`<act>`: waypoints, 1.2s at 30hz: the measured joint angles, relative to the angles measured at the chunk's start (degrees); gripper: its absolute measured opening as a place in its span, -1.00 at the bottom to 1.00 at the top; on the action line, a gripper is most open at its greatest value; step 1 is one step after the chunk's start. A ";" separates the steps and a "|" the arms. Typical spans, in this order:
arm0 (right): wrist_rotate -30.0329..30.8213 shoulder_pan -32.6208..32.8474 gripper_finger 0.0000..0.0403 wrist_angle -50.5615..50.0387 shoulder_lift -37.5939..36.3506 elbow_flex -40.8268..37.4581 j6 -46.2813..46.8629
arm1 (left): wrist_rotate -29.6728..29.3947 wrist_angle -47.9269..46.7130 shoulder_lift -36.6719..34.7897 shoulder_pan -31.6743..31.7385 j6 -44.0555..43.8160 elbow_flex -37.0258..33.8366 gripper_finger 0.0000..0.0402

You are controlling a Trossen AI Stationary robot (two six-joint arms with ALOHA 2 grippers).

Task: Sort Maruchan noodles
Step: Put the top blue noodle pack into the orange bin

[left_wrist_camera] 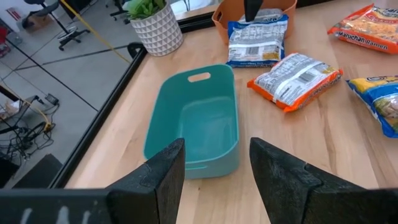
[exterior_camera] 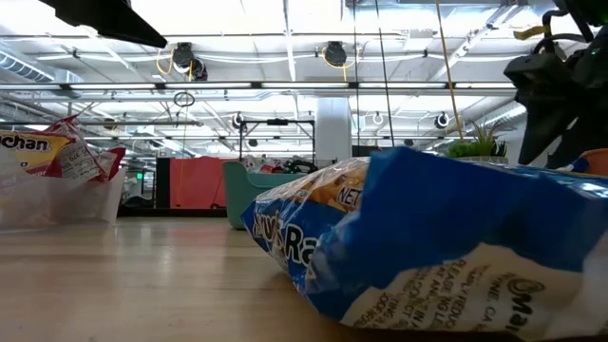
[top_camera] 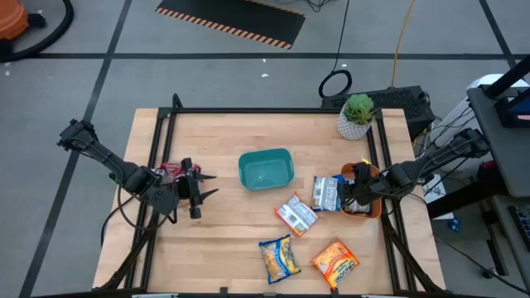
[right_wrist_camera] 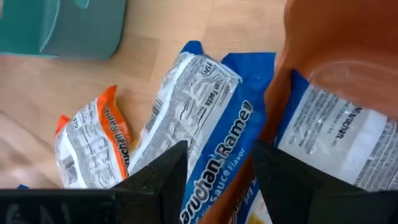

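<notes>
Maruchan noodles, high view: four loose packets on the wooden table; blue packet and orange-edged packet lie just at 9 o'clock of the right gripper; blue-yellow packet and orange packet lie toward 6 o'clock, near the front edge.
Nearer arm: right; it hangs over the orange tray. The left gripper waits well apart at 9 o'clock of the teal bin.
Low view: blue-yellow packet fills the foreground; red packets sit in a clear container at 9 o'clock.
Left wrist view: left fingers apart, holding nothing; bin straight ahead, open table around it.
Right wrist view: right fingers apart, empty; blue packet directly beneath, its long axis slanting across the gap; tray wall crowds one side.
</notes>
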 joint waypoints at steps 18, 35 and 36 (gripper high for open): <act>-1.42 -5.81 -0.15 2.84 0.66 -3.32 -8.07 | 0.87 0.86 0.01 0.00 0.22 0.00 -0.07; -9.47 -12.58 -0.50 13.96 -7.42 -11.89 -17.12 | 0.94 0.86 0.00 0.03 1.46 0.00 -0.07; -9.39 -12.82 -0.54 14.27 -8.00 -11.89 -17.50 | 0.94 0.86 0.02 0.04 1.49 0.00 -0.07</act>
